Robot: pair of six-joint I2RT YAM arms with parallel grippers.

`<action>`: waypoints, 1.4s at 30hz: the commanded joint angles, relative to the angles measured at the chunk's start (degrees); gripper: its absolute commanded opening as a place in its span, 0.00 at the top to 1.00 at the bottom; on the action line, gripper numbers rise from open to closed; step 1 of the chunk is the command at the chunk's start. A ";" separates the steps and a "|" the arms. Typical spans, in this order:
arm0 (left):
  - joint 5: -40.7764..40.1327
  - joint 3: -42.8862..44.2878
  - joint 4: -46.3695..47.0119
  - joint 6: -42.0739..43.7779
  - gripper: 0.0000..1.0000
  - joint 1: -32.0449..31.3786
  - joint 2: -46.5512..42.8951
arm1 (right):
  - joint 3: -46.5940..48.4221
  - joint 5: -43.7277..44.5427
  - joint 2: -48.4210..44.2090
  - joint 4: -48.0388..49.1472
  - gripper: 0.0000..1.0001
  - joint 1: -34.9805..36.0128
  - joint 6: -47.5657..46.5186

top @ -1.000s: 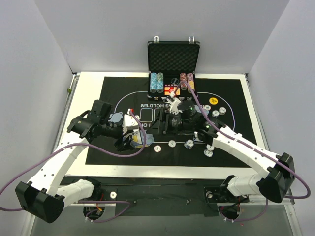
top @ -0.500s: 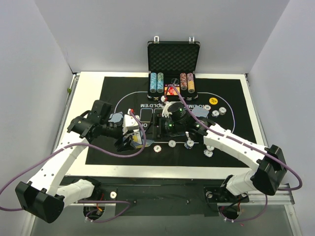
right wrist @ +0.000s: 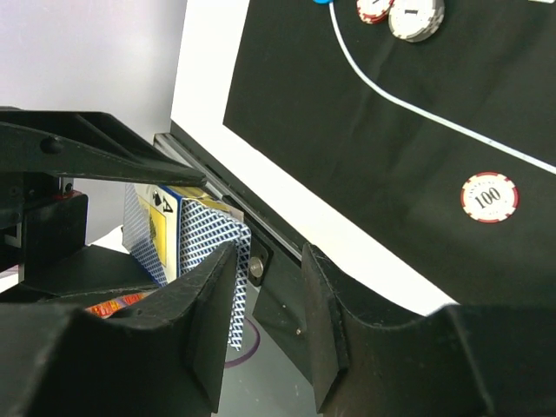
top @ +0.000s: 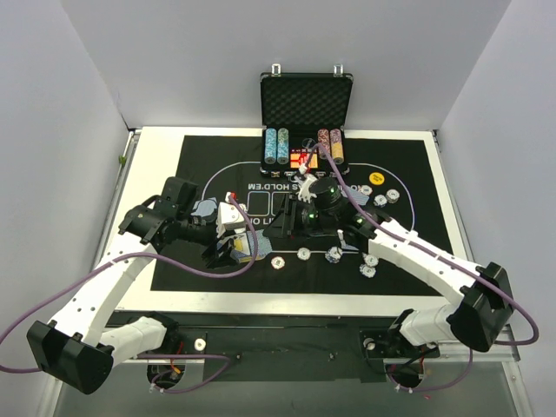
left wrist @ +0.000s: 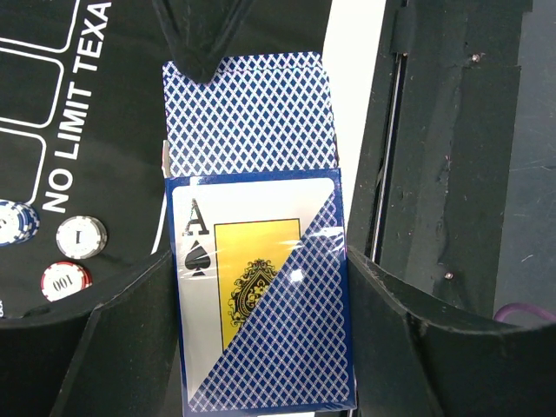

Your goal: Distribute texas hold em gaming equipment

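From above, the left gripper (top: 230, 246) is clamped on a card box (top: 246, 252) over the near-left part of the mat (top: 200, 156). The right gripper (top: 285, 223) hangs over the mat's middle and points at the box. Loose chips (top: 304, 254) lie in a row along the mat's near side. The case (top: 306, 91) stands open at the mat's far edge.

In the left wrist view, the box, with an ace of spades on its face, sits tight between both fingers (left wrist: 122, 347). Its blue-patterned lid flap stands open. The right gripper's black tip overlaps the edge of that flap near one corner. The box hangs above the mat's edge, and three chips lie on the mat beside the white lettering.

In the right wrist view, the right fingers (right wrist: 204, 330) stand apart with a plain gap between them. The box is just beyond one fingertip, and whether that finger touches the flap cannot be told. A chip marked 100 (right wrist: 489, 196) lies on the mat.
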 commanded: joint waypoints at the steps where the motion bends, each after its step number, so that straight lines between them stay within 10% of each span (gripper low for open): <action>1: 3.17 2.83 2.61 -0.71 0.97 -0.21 -1.57 | -1.75 0.65 -2.68 0.43 0.70 -1.24 0.31; 21: 3.34 2.92 2.97 -1.14 0.97 -0.21 -1.30 | 1.50 3.30 -1.72 -2.38 0.50 3.50 -2.68; 42: 3.34 3.18 3.41 -1.67 0.98 -0.21 -1.74 | -5.18 1.71 -6.63 2.81 0.96 -0.36 1.10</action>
